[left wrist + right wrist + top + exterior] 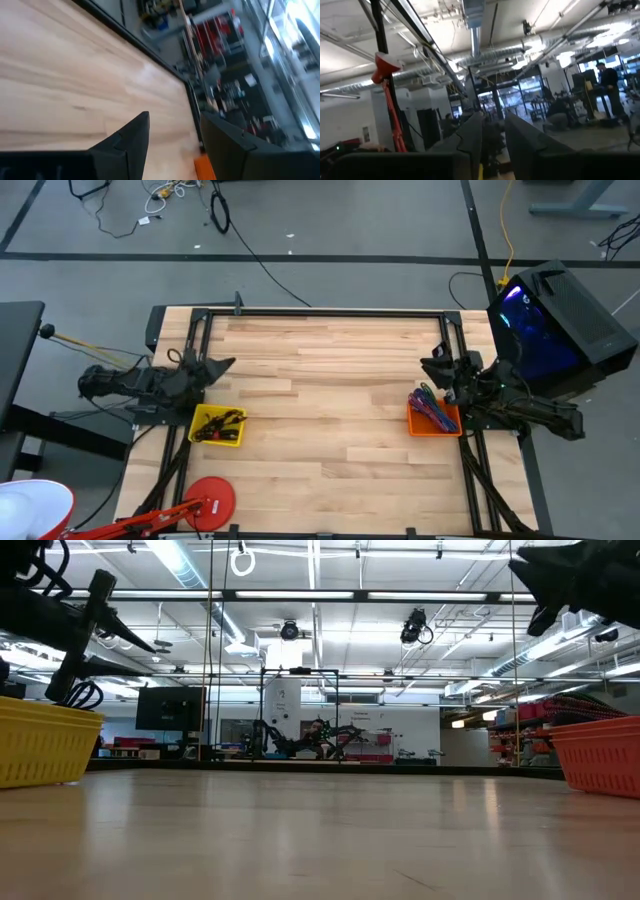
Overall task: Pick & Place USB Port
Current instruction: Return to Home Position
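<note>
A yellow bin (218, 426) near the table's left edge holds small dark and red parts (212, 428); which of them is a USB port I cannot tell. An orange bin (434, 418) near the right edge holds a bundle of coloured cables (430, 402). My left gripper (222, 365) hovers open above the table, just beyond the yellow bin's far side. My right gripper (432, 365) is raised and open, just beyond the orange bin's far side. In the low view the yellow bin (40, 745) and the orange bin (600, 755) stand on the tabletop. Both grippers are empty.
A dark frame (320, 312) runs along the table's far edge and down both sides. A red round-based lamp stands at the near left corner. A black computer case with blue light (560, 320) stands off the table's right. Bare wood (330, 400) lies between the bins.
</note>
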Robot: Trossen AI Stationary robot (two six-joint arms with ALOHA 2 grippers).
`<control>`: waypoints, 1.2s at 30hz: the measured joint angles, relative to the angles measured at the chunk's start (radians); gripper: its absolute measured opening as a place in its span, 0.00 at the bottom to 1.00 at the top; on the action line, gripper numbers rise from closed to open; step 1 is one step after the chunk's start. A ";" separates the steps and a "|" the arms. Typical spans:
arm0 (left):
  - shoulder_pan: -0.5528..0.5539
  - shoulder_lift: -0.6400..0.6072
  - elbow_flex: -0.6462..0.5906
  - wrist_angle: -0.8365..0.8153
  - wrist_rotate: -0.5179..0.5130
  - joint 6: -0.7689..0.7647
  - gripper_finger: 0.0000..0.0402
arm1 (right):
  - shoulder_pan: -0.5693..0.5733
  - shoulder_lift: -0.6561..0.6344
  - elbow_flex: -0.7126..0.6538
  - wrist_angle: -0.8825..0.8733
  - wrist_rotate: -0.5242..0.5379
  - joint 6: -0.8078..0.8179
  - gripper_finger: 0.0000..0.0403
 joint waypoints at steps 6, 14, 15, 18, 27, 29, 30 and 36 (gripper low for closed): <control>0.101 0.000 0.000 0.001 -0.002 -0.001 0.45 | 0.000 0.000 0.000 -0.095 0.000 0.000 0.22; 0.119 0.004 0.000 0.001 0.000 -0.001 0.45 | 0.000 0.000 0.000 -0.122 0.000 0.000 0.22; 0.119 0.004 0.000 0.001 0.000 -0.001 0.45 | 0.000 0.000 0.000 -0.122 0.000 -0.002 0.22; 0.119 0.004 0.000 0.001 0.000 -0.001 0.45 | -0.001 0.000 0.000 -0.122 0.055 -0.078 0.22; 0.119 0.005 0.000 0.001 0.000 -0.001 0.45 | -0.001 0.000 0.000 -0.121 0.289 -0.166 0.22; 0.119 0.005 0.000 0.004 0.000 -0.003 0.45 | 0.000 0.000 0.000 -0.122 0.287 -0.106 0.22; 0.119 0.005 0.000 0.008 -0.003 -0.003 0.45 | 0.000 0.000 0.000 -0.123 0.286 -0.077 0.22; 0.119 0.005 0.000 0.021 -0.172 0.656 0.45 | 0.000 0.000 0.000 -0.268 0.178 -0.084 0.22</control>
